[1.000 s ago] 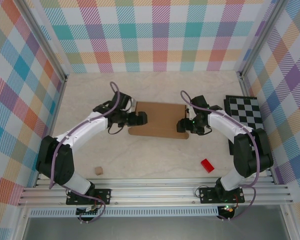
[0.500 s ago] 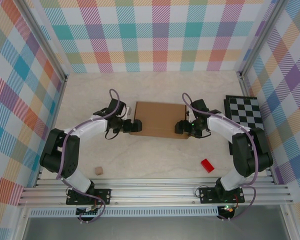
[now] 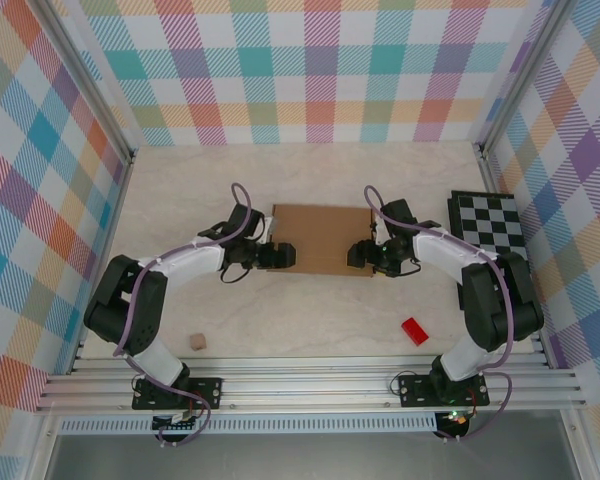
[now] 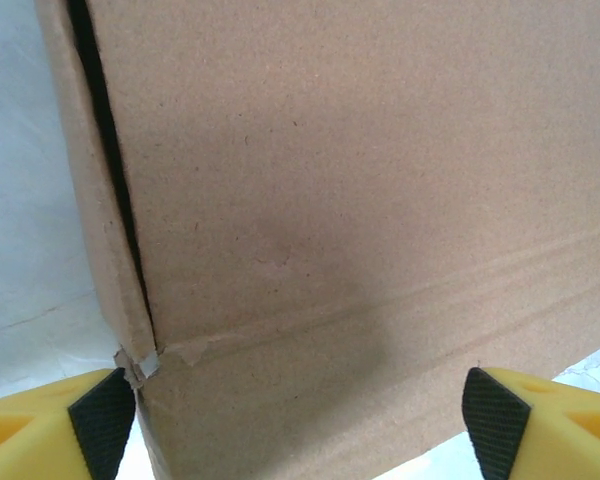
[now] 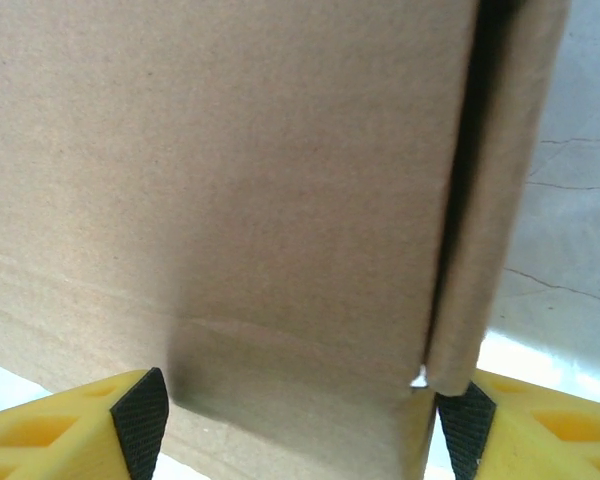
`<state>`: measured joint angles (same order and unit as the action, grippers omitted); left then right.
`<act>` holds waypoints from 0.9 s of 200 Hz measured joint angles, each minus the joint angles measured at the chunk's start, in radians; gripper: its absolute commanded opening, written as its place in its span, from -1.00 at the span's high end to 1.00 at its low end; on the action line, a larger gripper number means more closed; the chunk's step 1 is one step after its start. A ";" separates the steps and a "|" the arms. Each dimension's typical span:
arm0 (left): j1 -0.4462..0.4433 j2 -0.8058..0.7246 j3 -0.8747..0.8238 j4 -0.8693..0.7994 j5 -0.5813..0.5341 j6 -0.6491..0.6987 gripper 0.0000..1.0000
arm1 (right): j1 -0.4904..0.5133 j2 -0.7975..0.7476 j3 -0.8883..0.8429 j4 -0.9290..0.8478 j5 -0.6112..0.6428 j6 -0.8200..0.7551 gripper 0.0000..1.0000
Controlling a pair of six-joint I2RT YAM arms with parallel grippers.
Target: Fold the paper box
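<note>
Left pincer (image 3: 282, 255) has advanced: paper box (image 3: 320, 236) lies between its wide jaws, ungripped; right pincer (image 3: 358, 252) likewise, grip unclear; folding seems nearly done.

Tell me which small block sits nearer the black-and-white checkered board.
The small red block, lying at the near right; the tiny tan cube lies far across at the near left.

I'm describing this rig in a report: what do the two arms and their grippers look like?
The left arm and right arm match: bulky black joints, smooth white link shells, and a thin purple cable looping along each. The left gripper and right gripper have black bodies. The wrist views show blocky yellow fingers tipped with black pads.
</note>
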<state>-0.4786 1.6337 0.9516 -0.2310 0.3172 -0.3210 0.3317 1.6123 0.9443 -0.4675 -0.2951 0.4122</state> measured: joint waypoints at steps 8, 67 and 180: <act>-0.007 0.000 0.000 -0.003 0.000 -0.018 -0.66 | 0.000 0.000 0.000 0.001 -0.007 0.004 -0.36; -0.037 -0.001 0.051 -0.115 -0.046 -0.166 -0.45 | 0.000 0.000 0.000 0.003 -0.023 0.022 -0.23; -0.096 0.000 0.112 -0.246 -0.158 -0.194 -0.17 | 0.069 0.001 0.081 -0.122 0.195 -0.063 -0.25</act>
<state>-0.5747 1.6337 1.0634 -0.4767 0.1596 -0.5148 0.4004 1.6135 1.0252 -0.5900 -0.1001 0.3496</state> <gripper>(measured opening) 0.569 0.623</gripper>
